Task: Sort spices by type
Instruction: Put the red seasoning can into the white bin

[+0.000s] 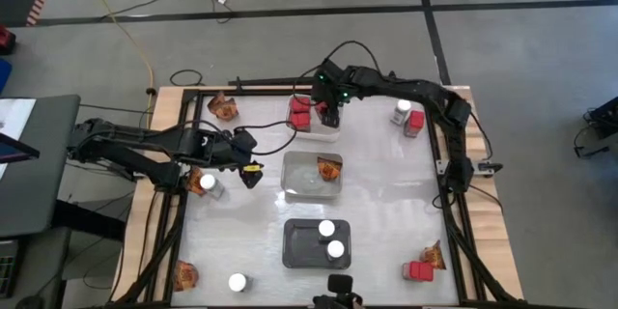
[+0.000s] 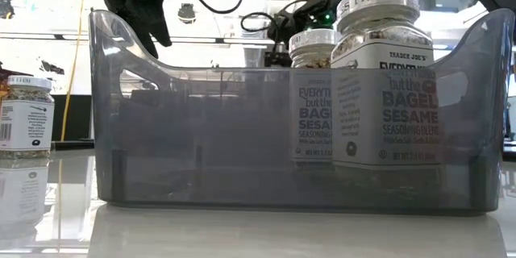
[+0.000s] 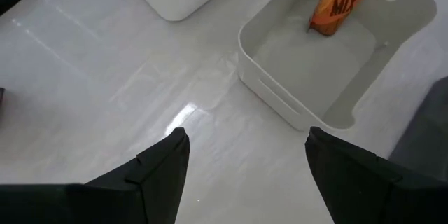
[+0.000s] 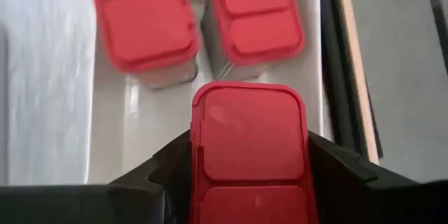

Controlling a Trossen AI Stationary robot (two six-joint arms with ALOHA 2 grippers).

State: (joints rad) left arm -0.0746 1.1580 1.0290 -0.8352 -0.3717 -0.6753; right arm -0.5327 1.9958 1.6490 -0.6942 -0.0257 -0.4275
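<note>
While a red boxy container (image 4: 249, 154) is being clamped between the jaws of the right gripper (image 4: 249, 175), it is being held above the white tray (image 1: 319, 130) at the far side of the table, beside the two red containers (image 4: 196, 21) already standing there; the placing there is judged to serve the grouping by kind. An orange-brown packet (image 1: 330, 168) is being kept in the clear tray (image 1: 299, 188) at mid-table, and two white-lidded jars (image 1: 331, 238) in the dark grey tray (image 1: 297, 251) nearer the front. Other spices are being left loose near the table's corners and edges, so sorting is judged unfinished. The left gripper (image 3: 245, 157) is being held wide and empty over bare table near the clear tray.
</note>
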